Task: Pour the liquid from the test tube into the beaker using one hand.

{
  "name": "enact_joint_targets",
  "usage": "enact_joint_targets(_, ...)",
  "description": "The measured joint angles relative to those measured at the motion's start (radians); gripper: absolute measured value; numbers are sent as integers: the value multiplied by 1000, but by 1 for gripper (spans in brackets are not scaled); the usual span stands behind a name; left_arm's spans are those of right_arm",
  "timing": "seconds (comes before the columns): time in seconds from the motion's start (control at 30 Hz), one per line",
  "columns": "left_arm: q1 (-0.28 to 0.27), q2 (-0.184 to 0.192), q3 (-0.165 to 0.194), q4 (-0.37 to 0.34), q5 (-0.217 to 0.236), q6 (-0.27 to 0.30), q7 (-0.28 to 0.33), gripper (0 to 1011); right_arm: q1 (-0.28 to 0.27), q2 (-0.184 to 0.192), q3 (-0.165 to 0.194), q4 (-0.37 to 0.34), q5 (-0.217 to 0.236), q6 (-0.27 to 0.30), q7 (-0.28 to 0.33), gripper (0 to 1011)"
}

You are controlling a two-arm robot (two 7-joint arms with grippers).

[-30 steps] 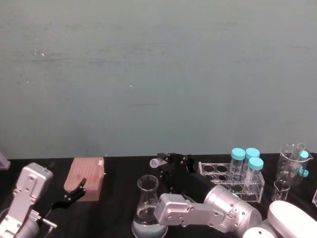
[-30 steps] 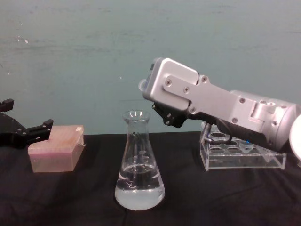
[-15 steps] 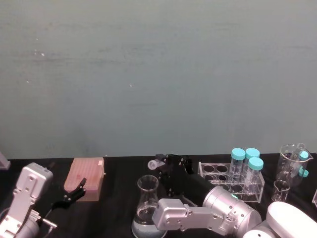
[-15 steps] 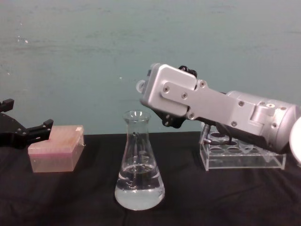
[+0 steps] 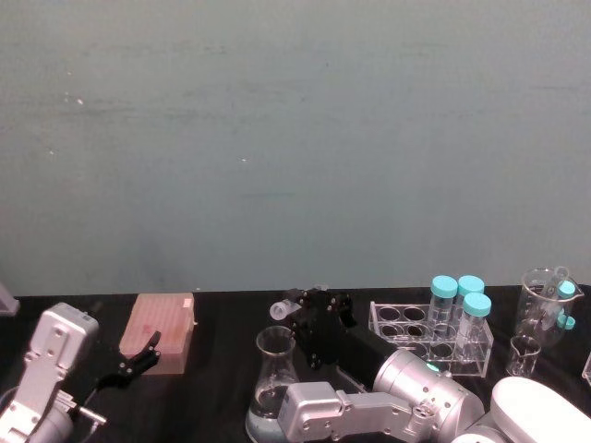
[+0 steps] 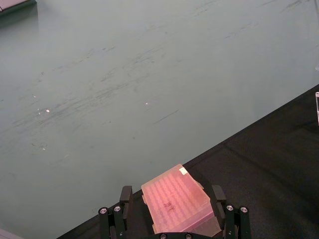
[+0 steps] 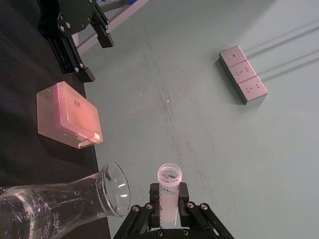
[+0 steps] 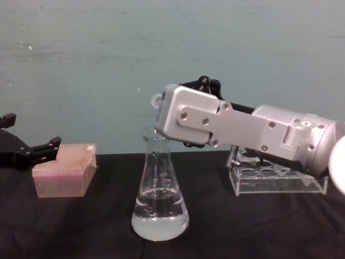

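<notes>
While the beaker [image 8: 159,200] stands nearest on the bench [image 8: 269,232] with clear liquid in its wide base, the right end effector [image 7: 169,199] clamps the tilted test tube [image 7: 170,180] just beside its rim. I cannot see the tube's contents. Next, I judge, centre the tube's mouth over the neck and tip further. The left end effector [image 5: 138,356] hangs open by a pink box [image 5: 164,328].

One test tube [image 7: 168,179] in the hand [image 7: 169,199]; to its left one flask [image 5: 274,369], one pink box [image 5: 162,330]; to its right one rack [image 5: 392,318], three teal-capped tubes [image 5: 476,323], two beakers [image 5: 543,297].
</notes>
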Motion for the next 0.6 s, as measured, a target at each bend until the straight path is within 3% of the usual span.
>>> enact_joint_targets(0.6,0,0,0,0,0,0,0,1000,12,-1,-8,14,-18,8,-16,209)
